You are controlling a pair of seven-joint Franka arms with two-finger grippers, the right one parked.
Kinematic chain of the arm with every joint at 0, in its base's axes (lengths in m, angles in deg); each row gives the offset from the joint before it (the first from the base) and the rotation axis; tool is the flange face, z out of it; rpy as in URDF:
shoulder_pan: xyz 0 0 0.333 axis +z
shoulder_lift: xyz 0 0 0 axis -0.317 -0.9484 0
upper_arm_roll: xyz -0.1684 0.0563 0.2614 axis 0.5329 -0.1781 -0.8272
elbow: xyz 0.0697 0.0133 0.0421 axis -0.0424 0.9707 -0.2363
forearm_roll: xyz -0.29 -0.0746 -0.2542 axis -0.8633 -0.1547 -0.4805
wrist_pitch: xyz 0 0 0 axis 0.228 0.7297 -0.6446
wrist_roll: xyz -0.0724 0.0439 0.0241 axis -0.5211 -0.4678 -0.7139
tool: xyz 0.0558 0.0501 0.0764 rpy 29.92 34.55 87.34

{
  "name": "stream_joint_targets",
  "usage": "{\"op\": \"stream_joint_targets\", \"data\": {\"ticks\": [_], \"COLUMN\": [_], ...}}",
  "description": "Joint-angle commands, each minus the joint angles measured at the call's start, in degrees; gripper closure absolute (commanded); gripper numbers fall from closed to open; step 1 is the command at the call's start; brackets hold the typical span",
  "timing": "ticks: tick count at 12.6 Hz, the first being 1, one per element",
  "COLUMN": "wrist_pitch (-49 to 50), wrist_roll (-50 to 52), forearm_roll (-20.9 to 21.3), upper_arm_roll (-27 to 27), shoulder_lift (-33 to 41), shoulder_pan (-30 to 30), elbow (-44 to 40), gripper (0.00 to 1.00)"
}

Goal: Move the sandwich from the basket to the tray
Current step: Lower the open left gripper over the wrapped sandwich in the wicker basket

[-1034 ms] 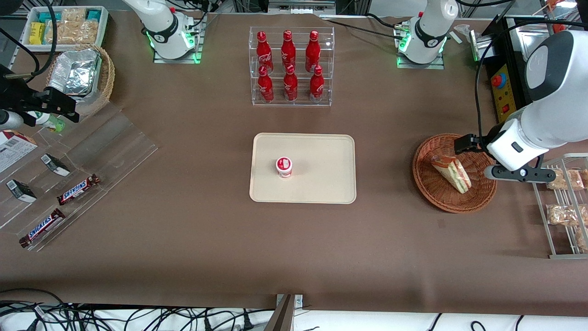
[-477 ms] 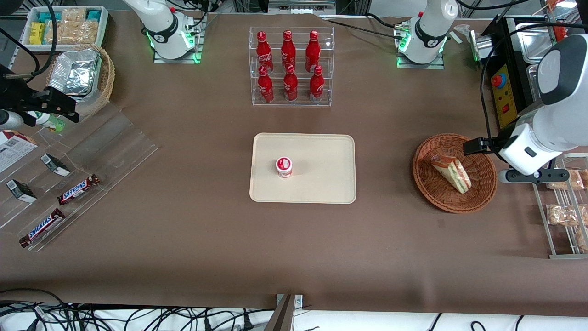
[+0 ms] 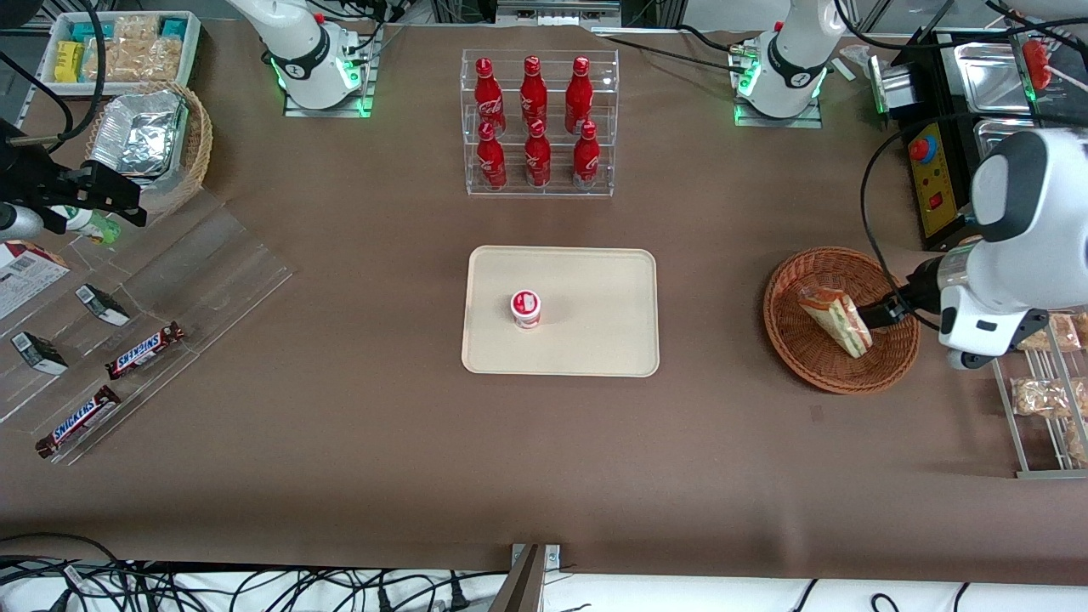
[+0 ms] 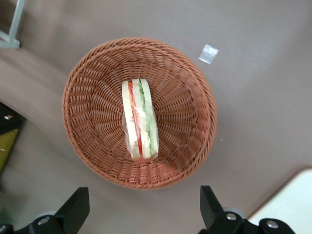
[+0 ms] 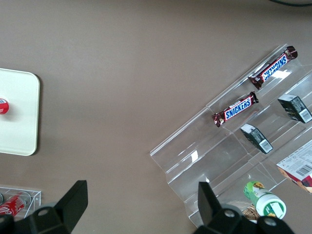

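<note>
The sandwich (image 3: 837, 321), a clear-wrapped wedge of pale bread with green and red filling, lies on its edge in the reddish-brown wicker basket (image 3: 816, 374). My left gripper (image 3: 884, 311) hangs over the basket's rim on the working arm's side, high above the sandwich. In the left wrist view it is open (image 4: 141, 214), with nothing between its black fingers (image 4: 74, 208). That view looks down on the sandwich (image 4: 140, 119) in the middle of the basket (image 4: 195, 97). The cream tray (image 3: 595, 272) lies at mid-table, and one corner (image 4: 292, 200) shows from the wrist.
A small white cup with a red lid (image 3: 526, 308) stands on the tray. A clear rack of red bottles (image 3: 538, 123) is farther from the camera. A metal rack of bagged snacks (image 3: 1041, 382) and a black control box (image 3: 935, 170) flank the working arm.
The working arm has turned its gripper and lowered it a little. Its gripper has moved from over the basket's farther rim but is still high above the sandwich. The sandwich has not moved.
</note>
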Motion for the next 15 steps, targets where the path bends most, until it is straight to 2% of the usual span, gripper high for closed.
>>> {"op": "stream_joint_targets", "data": {"ticks": [1,3,7,9,15], "wrist_pitch": [-8.36,-14.87,-24.37,-28.42,-32.03], "wrist_roll": [6.96,10.75,19.19,20.52,23.24], "forearm_roll": [2.95,3.22,8.66,8.93,9.02], "upper_arm_roll": [0.10,-0.07,0.10,0.10,0.28], "shoulder_lift": [1.19,1.10,1.10,0.93,-0.83], "shoulder_pan": [0.12,0.12,1.00,1.00,0.56], "elbow": [8.45,12.77,20.15,22.36,24.13], "gripper": [0.00,0.00,0.00,0.00,0.00]}}
